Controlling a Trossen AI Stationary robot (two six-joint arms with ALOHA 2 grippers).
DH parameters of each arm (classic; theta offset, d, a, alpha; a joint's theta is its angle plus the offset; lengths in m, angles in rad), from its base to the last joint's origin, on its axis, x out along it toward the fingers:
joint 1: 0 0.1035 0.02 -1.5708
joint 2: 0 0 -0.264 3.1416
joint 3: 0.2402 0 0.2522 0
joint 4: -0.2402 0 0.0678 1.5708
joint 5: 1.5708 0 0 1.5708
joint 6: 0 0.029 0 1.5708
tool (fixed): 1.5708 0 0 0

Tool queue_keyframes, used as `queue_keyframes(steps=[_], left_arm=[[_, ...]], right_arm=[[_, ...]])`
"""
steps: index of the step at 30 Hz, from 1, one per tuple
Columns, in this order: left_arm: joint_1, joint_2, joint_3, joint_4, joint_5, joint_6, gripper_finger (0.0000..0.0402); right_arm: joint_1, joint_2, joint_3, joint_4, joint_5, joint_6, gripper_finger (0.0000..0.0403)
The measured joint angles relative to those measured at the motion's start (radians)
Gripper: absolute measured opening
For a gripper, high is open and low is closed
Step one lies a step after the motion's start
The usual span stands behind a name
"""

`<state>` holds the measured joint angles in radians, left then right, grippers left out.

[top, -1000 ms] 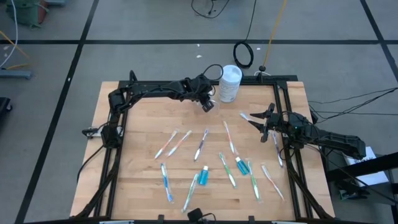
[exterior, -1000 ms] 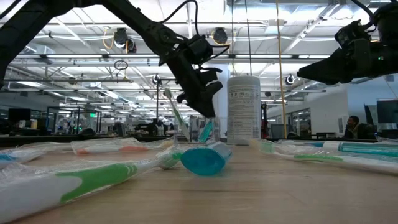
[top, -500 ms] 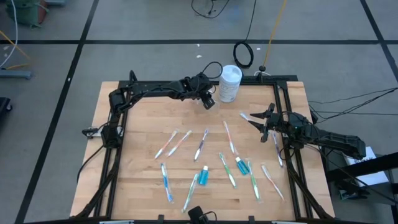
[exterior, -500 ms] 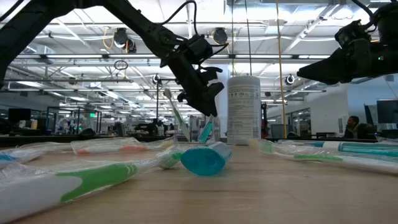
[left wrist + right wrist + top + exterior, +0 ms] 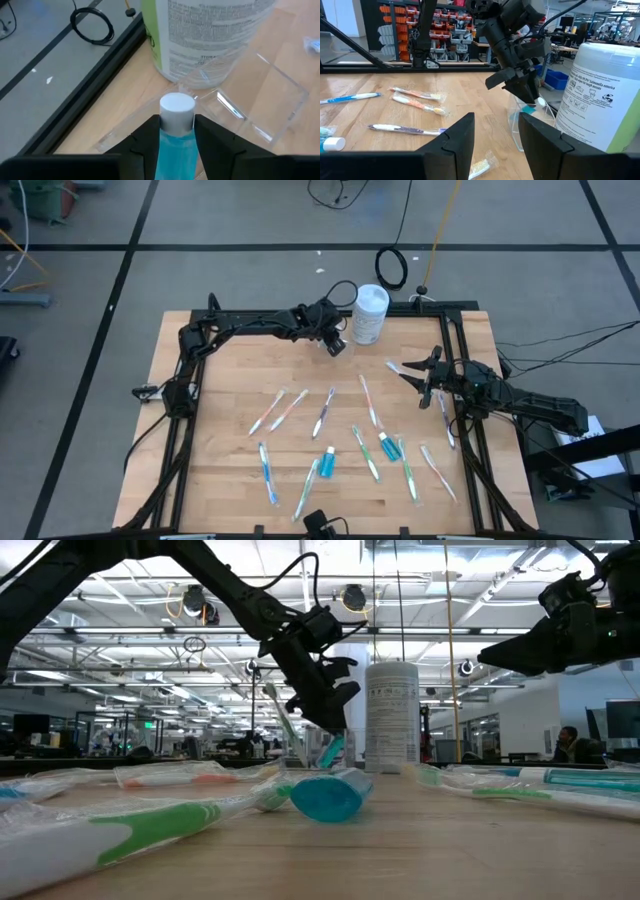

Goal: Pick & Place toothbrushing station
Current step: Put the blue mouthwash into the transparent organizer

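Observation:
My left gripper (image 5: 333, 340) is shut on a small blue tube (image 5: 175, 142) with a white cap (image 5: 176, 109). It holds the tube over the small clear cup (image 5: 526, 127), which stands on its base on the table beside the white canister (image 5: 370, 313). The cap (image 5: 541, 102) is at the cup's mouth. Two more blue tubes (image 5: 327, 463) (image 5: 388, 446) and several pastel toothbrushes (image 5: 325, 412) lie flat on the table. My right gripper (image 5: 415, 372) is open and empty above the table near its right edge. My left gripper pinches the blue tube's body (image 5: 174, 155) between its two fingers, and the capped end sticks out past the fingertips. The tube lies across the fingers, which slant down from the table's left. The tube is lifted clear of the table, cap end uppermost, at the cup's opening.
The tall white canister (image 5: 210, 35) stands right behind the cup, close to the table's far edge. A toothbrush (image 5: 397, 367) lies just beside my right gripper. Black frame rails (image 5: 450, 330) run along the table's sides. A black cable loop (image 5: 392, 267) lies on the floor.
My left gripper has edged a little toward the table's far edge and the canister, still shut on the tube.

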<state>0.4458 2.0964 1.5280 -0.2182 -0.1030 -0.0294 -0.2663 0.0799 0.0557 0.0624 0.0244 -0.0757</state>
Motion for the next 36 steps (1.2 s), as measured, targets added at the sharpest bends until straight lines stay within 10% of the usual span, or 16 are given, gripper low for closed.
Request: queue_keyframes(steps=[13,36], left_arm=[[0.003,-0.001,0.000,0.009,-0.001,0.009,0.0068],[-0.008,-0.035,-0.001,0.021,-0.008,0.099,0.0103]], right_arm=[[0.000,0.000,0.000,0.001,0.000,-0.009,0.0144],[0.000,0.000,0.000,0.001,0.000,-0.039,0.0144]])
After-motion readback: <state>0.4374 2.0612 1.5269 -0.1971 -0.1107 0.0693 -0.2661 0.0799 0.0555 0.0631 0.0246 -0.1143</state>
